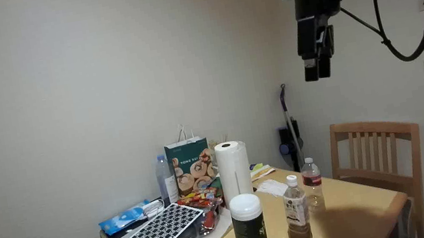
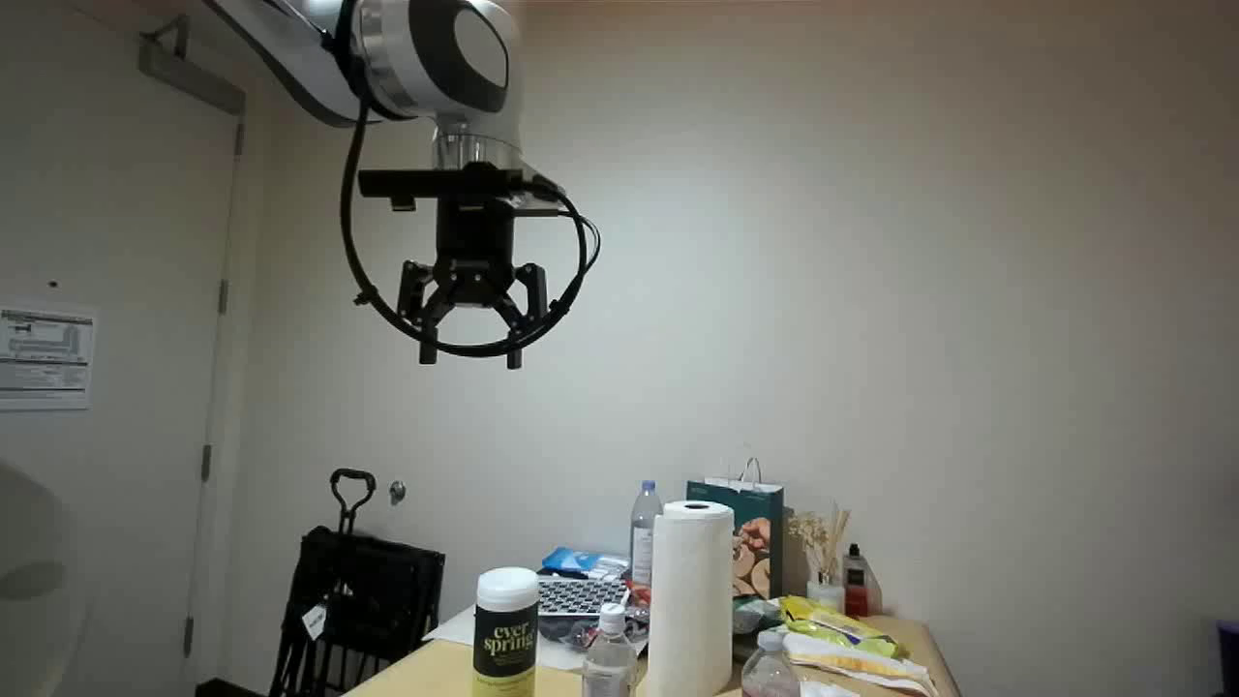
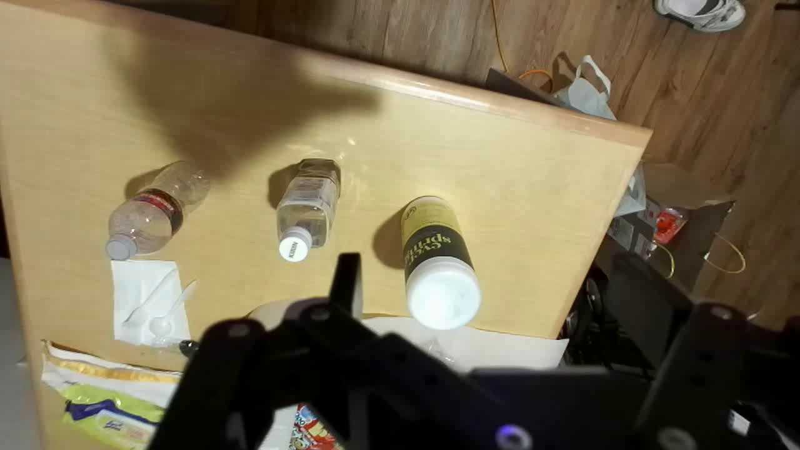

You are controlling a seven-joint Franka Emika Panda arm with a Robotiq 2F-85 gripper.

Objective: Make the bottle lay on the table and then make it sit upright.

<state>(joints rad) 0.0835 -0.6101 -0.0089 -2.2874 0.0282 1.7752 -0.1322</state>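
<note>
In an exterior view, the brownish bottle stands upright on the surface. In an exterior view, the arm holds its jaws high, wide apart, empty. In the wrist view, a canister and red-labelled bottle stand alongside; tipping should avoid both.

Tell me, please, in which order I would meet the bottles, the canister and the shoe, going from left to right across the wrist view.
Red-labelled bottle, KIRIN-capped bottle, white-lidded canister, white shoe.

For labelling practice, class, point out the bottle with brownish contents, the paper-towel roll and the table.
Bottle [image 1: 296, 211], in an exterior view: its label.
Paper-towel roll [image 2: 691, 602], in an exterior view: its side.
Table [image 3: 525, 219], in the wrist view: bare tabletop.
</note>
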